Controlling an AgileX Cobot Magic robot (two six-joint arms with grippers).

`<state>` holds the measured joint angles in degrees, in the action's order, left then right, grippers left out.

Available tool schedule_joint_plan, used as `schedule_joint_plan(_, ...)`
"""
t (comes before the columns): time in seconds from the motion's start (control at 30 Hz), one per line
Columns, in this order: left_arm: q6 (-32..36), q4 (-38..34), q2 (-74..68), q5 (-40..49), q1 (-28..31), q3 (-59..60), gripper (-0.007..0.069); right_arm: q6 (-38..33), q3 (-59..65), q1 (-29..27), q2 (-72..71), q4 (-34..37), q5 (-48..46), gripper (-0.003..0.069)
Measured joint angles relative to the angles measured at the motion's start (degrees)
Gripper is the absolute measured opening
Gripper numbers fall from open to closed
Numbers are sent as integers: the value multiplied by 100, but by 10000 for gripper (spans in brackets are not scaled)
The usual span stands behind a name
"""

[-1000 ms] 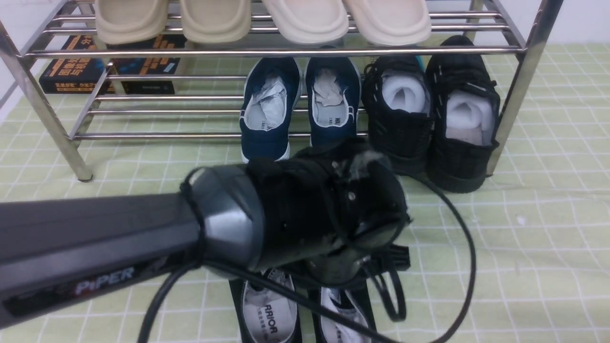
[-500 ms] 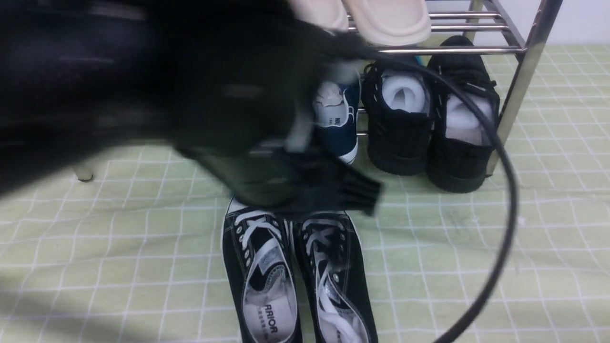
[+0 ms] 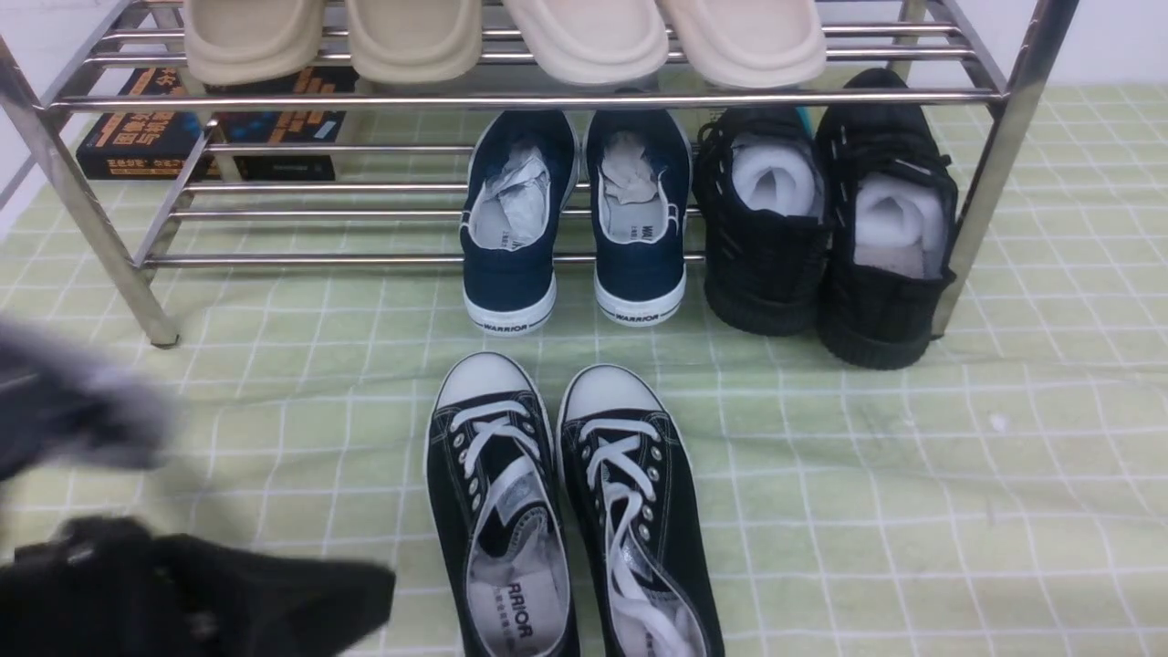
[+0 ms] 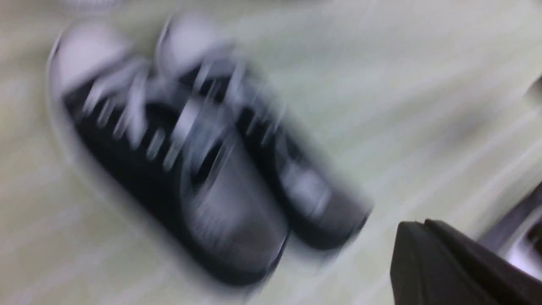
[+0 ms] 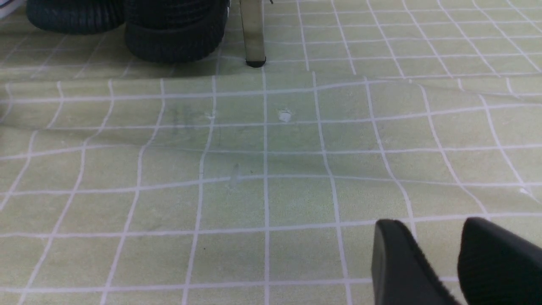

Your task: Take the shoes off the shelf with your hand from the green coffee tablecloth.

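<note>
The shoes (image 3: 497, 438), black canvas sneakers with white laces and toe caps, lie side by side on the green coffee tablecloth (image 3: 912, 502), just in front of the chrome shelf (image 3: 511, 98). Nothing touches them. My left hand (image 3: 228, 598) is a blurred dark shape at the lower left, well clear of the pair. In the left wrist view the shoes (image 4: 190, 161) are smeared by motion, and my left gripper (image 4: 417, 224) is shut with nothing in it. My right gripper (image 5: 434, 228) hovers open over bare cloth.
Navy slip-ons (image 3: 575, 219) and black shoes stuffed with white foam (image 3: 821, 228) sit on the lower tier. Beige slippers (image 3: 502, 36) rest on the upper tier. Books (image 3: 201, 128) lie behind the shelf at left. A shelf leg (image 5: 254, 42) stands ahead of my right gripper.
My left arm rose from over the shoes and swung away to the lower left, its jaws closing empty. The pair, uncovered, stays in place on the cloth.
</note>
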<state>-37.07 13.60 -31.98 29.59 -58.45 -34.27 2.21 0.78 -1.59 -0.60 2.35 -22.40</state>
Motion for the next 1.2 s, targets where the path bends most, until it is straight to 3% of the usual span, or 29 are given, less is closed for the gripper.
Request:
schedule_joint_plan(0.03, 0, 24, 51, -110, 0, 120, 1, 0, 0, 0, 0, 0, 0, 240)
schedule_joint_plan(0.07, -236, 163, 411, -1031, 0, 559, 1, 0, 0, 0, 0, 0, 0, 240)
schedule_joint_plan(0.17, -470, 238, 890, -2156, 0, 1164, 2, 0, 0, 0, 0, 0, 0, 240)
schedule_joint_plan(0.3, -530, 281, 1194, -2777, 0, 1621, 6, 0, 0, 0, 0, 0, 0, 240)
schedule_joint_plan(0.6, -537, 388, 1261, -2486, 0, 1812, 16, 5, 0, 0, 0, 0, 0, 240)
schedule_joint_plan(0.77, 205, 46, 1306, -1277, 153, 1812, 20, 11, 0, 0, 0, 0, 0, 240)
schedule_joint_plan(0.9, 1282, -521, 1529, -764, 846, 1837, 25, 11, 0, 0, 0, 0, 0, 240)
schedule_joint_plan(0.97, 2153, -763, 1730, -776, 1467, 1922, 28, 11, 0, 0, 0, 0, 0, 240)
schedule_joint_plan(1.0, 2233, -787, 1749, -786, 1529, 1949, 28, 11, 0, 0, 0, 0, 0, 240)
schedule_joint_plan(1.07, 3220, -1158, 2049, -973, 2529, 2265, 32, 11, 0, 0, 0, 0, 0, 240)
schedule_joint_plan(1.13, 3509, -1284, 2189, -1042, 2880, 2421, 33, 11, 0, 0, 0, 0, 0, 240)
schedule_joint_plan(1.2, 4013, -1468, 2494, -1158, 3849, 2921, 35, 11, 0, 0, 0, 0, 0, 240)
